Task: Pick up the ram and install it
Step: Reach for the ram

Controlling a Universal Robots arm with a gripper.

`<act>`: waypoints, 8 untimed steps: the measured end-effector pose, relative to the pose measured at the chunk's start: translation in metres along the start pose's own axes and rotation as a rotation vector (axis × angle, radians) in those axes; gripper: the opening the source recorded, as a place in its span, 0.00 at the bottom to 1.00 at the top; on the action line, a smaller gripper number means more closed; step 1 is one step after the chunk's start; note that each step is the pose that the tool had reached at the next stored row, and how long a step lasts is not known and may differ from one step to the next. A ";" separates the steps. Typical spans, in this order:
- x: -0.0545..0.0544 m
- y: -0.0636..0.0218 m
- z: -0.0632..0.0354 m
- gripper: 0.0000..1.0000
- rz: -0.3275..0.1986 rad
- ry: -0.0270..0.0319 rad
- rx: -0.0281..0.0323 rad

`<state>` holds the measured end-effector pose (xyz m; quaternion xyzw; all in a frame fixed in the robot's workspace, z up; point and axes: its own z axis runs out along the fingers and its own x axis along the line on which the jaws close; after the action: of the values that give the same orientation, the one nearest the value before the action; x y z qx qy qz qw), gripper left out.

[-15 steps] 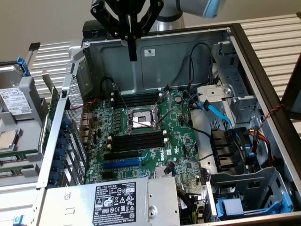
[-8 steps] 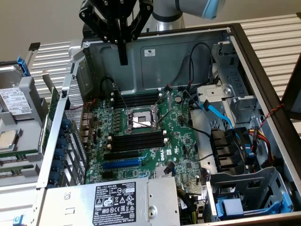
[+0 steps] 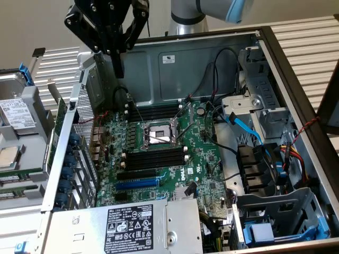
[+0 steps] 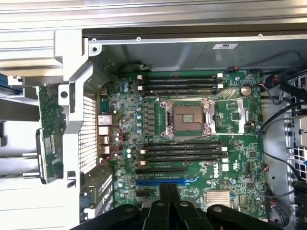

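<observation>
The ram (image 4: 49, 136) is a thin dark-green strip with a pale label. It rests outside the open computer case, in a grey holder, and it also appears as the ram (image 3: 57, 132) at the exterior view's left. My gripper (image 3: 119, 73) hangs high over the case's far left corner, well above the motherboard (image 3: 201, 159). Its black fingers (image 4: 163, 194) are pressed together with nothing between them, so it is shut. Black memory slots (image 3: 156, 159) lie empty beside the CPU socket (image 3: 158, 133), with further black memory slots (image 4: 182, 84) behind it. A blue slot (image 3: 136, 183) sits nearer the front.
A hard drive (image 3: 16, 114) in a caddy lies left of the case. The power supply (image 3: 132, 225) fills the front. Black and blue cables (image 3: 246, 127) and a drive cage (image 3: 259, 106) crowd the right side. Case walls ring the board.
</observation>
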<state>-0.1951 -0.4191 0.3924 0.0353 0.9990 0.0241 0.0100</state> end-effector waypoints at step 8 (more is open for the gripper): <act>0.027 -0.0049 -0.0004 0.11 0.001 0.0153 0.0012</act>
<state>-0.2219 -0.4222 0.3921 0.0355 0.9991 0.0238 0.0023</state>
